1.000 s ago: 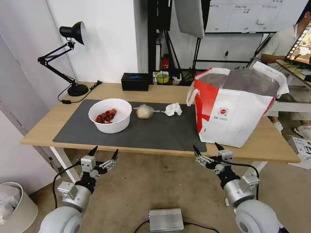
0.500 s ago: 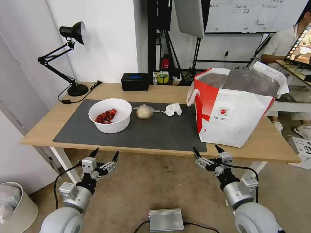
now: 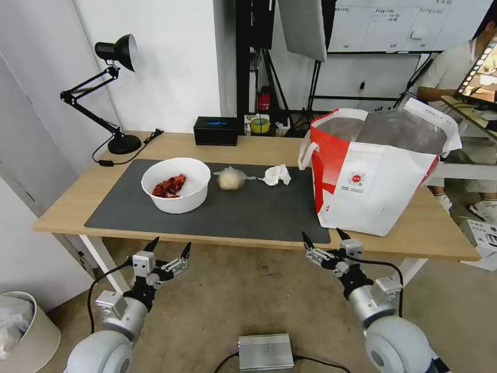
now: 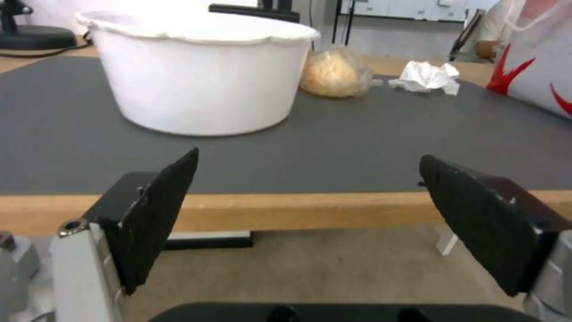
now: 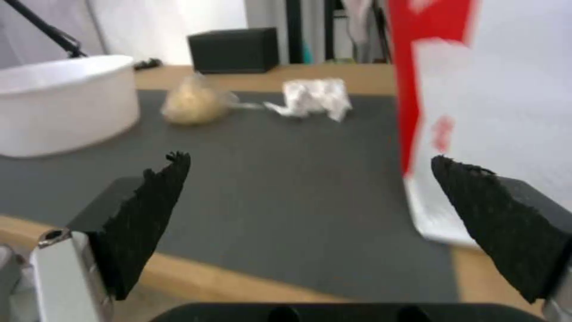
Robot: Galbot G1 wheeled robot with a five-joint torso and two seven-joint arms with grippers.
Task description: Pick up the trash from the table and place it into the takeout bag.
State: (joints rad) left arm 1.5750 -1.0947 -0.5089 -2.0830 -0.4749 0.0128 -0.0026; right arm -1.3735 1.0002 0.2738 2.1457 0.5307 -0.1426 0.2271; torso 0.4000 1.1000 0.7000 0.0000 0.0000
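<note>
Both sets of jaws stand wide apart and hold nothing. The right gripper (image 3: 321, 239) has shifted slightly left and up toward the table (image 3: 259, 145) edge since half a second ago; the left gripper (image 3: 169, 247) sits about where it was, below the front edge. On the dark mat (image 3: 248, 212) lie the white bowl (image 3: 176, 185) of red scraps, the clear bag (image 3: 231, 178) with a beige lump, perhaps bread, and the crumpled tissue (image 3: 276, 174). The takeout bag (image 3: 375, 176) stands open at the right.
</note>
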